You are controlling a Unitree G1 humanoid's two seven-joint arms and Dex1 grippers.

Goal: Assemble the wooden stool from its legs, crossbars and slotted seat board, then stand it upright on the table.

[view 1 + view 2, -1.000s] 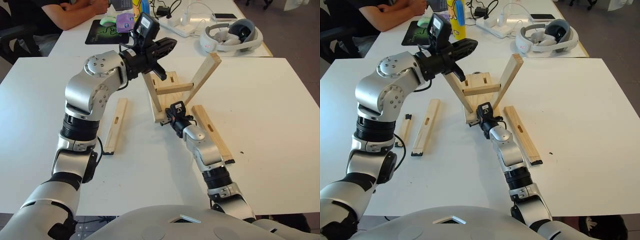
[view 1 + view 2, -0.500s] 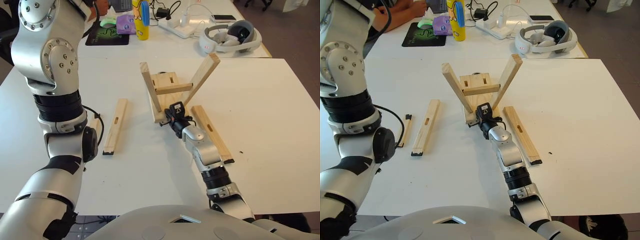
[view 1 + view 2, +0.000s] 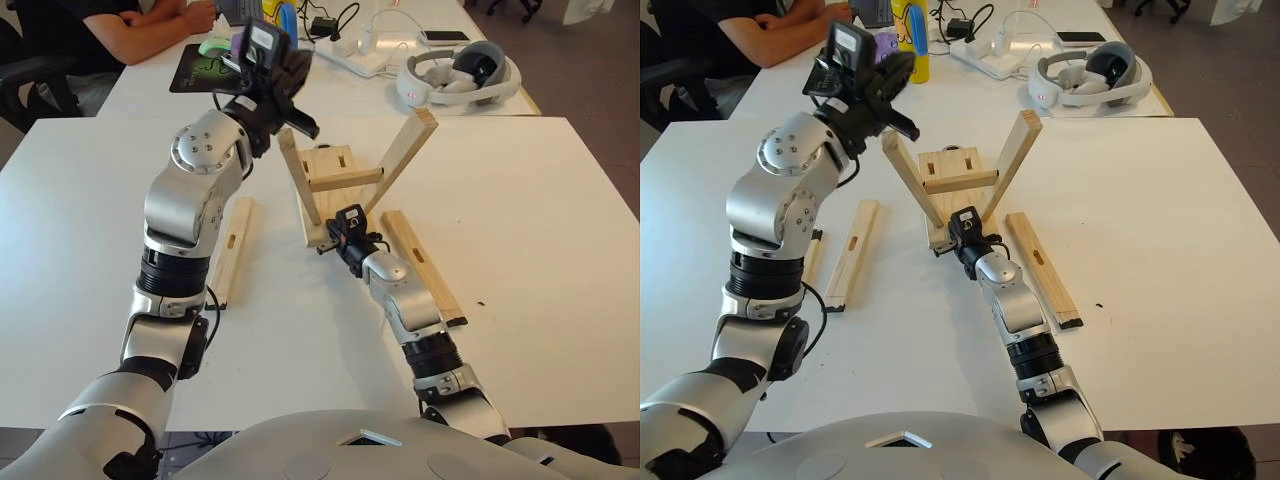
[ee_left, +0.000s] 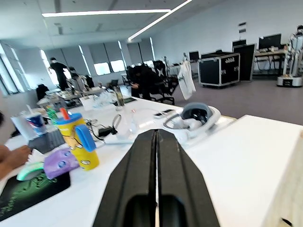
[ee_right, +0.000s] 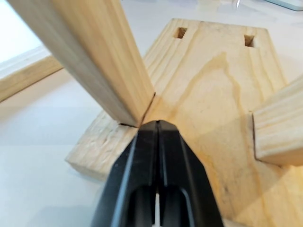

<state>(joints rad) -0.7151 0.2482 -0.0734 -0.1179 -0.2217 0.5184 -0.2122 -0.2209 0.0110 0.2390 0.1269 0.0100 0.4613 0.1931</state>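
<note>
Left gripper (image 4: 156,135): fingers pressed together with nothing between them. It is held up in the air over the table's far side, close by the top end of the left leg (image 3: 300,185). Whether it touches the leg cannot be told.
Right gripper (image 5: 156,125): fingers closed tight and empty, low over the table. The tips are at the near end of the seat board (image 5: 208,80), right where the left leg's foot meets the board.
Seat board: lies flat near the table's middle, its slots facing up.
Legs: the left leg and right leg (image 3: 405,150) rise from the board and lean apart in a V.
Crossbar (image 3: 345,178): joins the two legs partway up.
Left loose leg (image 3: 230,250): flat on the table beside the left arm, well apart from the board.
Right loose leg (image 3: 425,265): flat just beside the right forearm, on its outer side.
Thin bar (image 3: 812,258): lies outside the left loose leg, partly hidden by the left arm.
Table (image 3: 550,250): white. A wide bare stretch runs right of the stool to the right edge, and another lies between the parts and the near edge.
Far edge: just behind the stool.
Second table: beyond the far edge, holding a headset (image 3: 460,70) and a bottle (image 3: 910,30).
</note>
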